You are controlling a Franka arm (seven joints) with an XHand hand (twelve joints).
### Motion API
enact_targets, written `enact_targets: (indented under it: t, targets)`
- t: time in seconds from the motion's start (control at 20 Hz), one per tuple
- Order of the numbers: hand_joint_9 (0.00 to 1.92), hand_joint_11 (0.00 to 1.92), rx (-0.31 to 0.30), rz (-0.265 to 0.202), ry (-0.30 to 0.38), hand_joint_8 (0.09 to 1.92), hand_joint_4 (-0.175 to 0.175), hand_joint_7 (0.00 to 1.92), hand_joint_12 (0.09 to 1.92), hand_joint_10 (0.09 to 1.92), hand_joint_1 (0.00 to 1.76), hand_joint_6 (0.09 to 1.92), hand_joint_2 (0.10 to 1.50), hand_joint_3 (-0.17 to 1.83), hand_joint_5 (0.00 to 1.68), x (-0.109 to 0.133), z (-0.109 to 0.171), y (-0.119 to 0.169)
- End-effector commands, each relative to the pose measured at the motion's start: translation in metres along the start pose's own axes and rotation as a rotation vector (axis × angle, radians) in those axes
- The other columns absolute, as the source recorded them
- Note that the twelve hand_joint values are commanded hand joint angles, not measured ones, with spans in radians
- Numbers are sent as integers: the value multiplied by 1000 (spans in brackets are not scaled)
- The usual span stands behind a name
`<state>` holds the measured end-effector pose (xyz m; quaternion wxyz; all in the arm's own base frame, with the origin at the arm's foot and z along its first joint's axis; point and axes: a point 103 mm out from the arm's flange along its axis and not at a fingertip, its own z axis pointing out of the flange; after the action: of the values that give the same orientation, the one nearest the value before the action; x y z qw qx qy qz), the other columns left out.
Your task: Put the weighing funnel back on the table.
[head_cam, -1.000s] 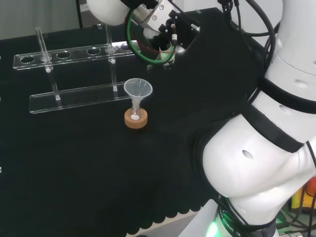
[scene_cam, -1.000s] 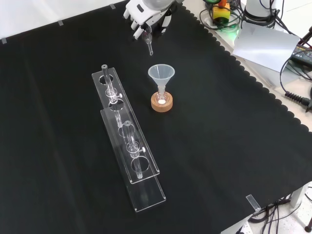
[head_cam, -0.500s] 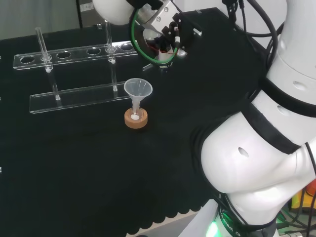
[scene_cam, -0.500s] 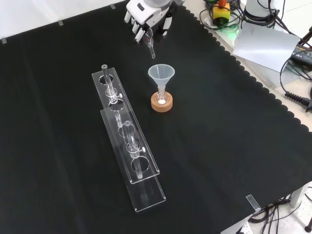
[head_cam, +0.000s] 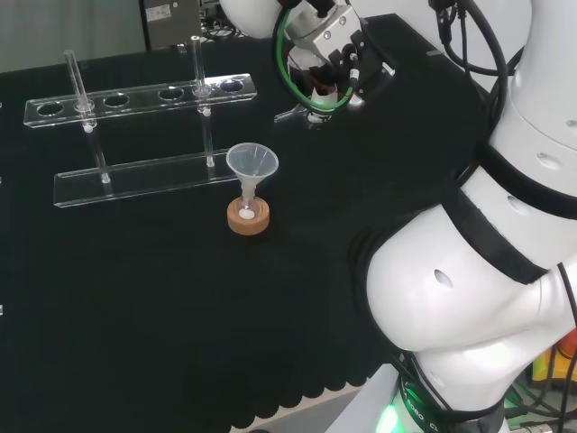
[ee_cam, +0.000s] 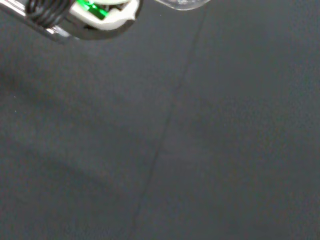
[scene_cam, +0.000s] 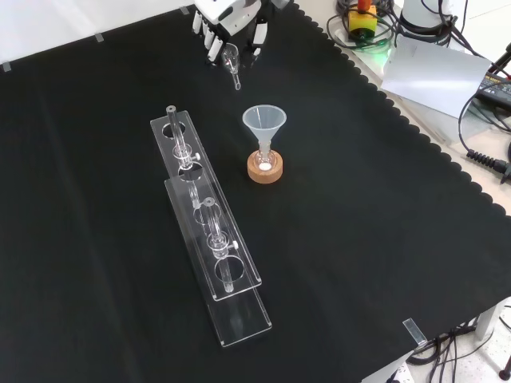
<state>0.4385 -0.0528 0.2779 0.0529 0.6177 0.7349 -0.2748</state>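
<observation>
One change is noted in the front view against half a second ago: the hand has shifted toward the upper left, away from the funnel, with fingers still curled round the weighing funnel, whose stem points down at the black cloth. The weighing funnel is therefore in the hand, near the cloth's far edge in that view. Nearest below stand the funnel in its small flask on a cork ring, apart from the hand, and the clear test-tube rack further left and lower.
</observation>
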Motion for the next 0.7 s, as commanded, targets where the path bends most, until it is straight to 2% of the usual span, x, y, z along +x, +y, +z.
enact_targets:
  t: [0.05, 0.2, 0.5, 0.7]
  targets:
    - [1399, 1065, -6, -5, 59, 563, 119, 1150, 881, 119, 1084, 977, 750, 643, 1095, -5, 17, 4]
    - [1399, 1065, -1, 1, 86, 563, 118, 1150, 881, 118, 1085, 977, 750, 643, 1095, -9, 29, 8]
    - [1400, 1067, -8, 13, 218, 563, 113, 1149, 882, 116, 1086, 978, 751, 643, 1095, -21, 52, 15]
    - [1400, 1071, -16, 15, 237, 564, 110, 1148, 883, 115, 1086, 978, 751, 642, 1094, -22, 62, 22]
